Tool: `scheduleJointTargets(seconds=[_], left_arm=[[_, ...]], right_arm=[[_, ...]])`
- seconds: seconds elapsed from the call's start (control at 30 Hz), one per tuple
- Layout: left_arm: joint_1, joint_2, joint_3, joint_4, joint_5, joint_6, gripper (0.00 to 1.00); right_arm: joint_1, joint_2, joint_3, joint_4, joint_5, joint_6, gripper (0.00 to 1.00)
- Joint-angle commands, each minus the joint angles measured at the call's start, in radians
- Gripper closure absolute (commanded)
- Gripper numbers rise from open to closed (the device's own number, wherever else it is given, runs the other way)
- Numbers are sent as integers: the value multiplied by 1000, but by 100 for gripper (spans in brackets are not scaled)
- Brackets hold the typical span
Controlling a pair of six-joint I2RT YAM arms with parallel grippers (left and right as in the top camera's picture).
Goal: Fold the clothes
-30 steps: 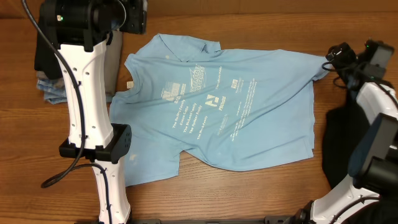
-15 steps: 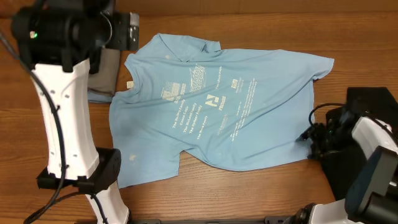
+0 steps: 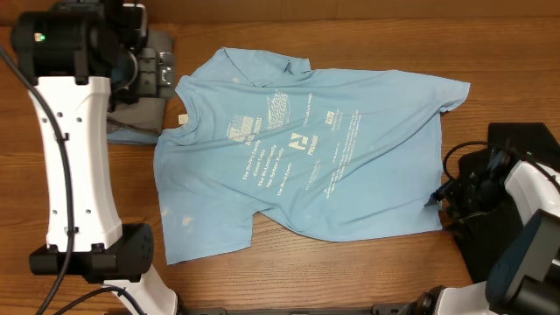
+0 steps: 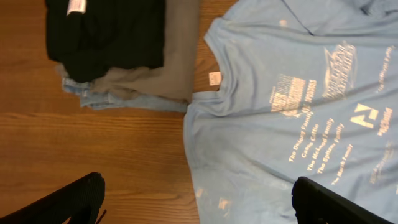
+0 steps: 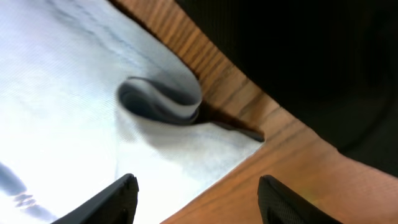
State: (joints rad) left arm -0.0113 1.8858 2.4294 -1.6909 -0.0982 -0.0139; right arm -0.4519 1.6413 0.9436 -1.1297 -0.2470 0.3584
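Across the middle of the wooden desk [image 3: 350,280] a sky-blue T-shirt [image 3: 306,157] lies spread flat, the left claw [image 4: 199,190] released near its collar, the right claw [image 5: 196,193] released over its hem corner beside a black garment [image 3: 525,144].

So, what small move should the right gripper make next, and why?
Probably lower and close on the curled hem corner of the blue T-shirt: the right gripper hovers open just over it, holding nothing.
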Motion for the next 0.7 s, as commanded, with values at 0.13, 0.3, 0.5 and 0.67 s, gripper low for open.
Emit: scheduleJointTargets(seconds=[0.13,0.3,0.5,0.67], left_arm=[[50,-34,-5,2,21,-20,0],[50,-32,-5,3,21,-20,0],[50,-27,-5,5,21,-20,0],[50,-27,-5,4,20,-20,0]], right_arm=[[-3,-36,-61,-31,11,40,40],[-3,-36,-250,236,14,151,72],[-4,-64,-60,-54,203,137,96],[-4,-155,-58,-203,72,267,96]])
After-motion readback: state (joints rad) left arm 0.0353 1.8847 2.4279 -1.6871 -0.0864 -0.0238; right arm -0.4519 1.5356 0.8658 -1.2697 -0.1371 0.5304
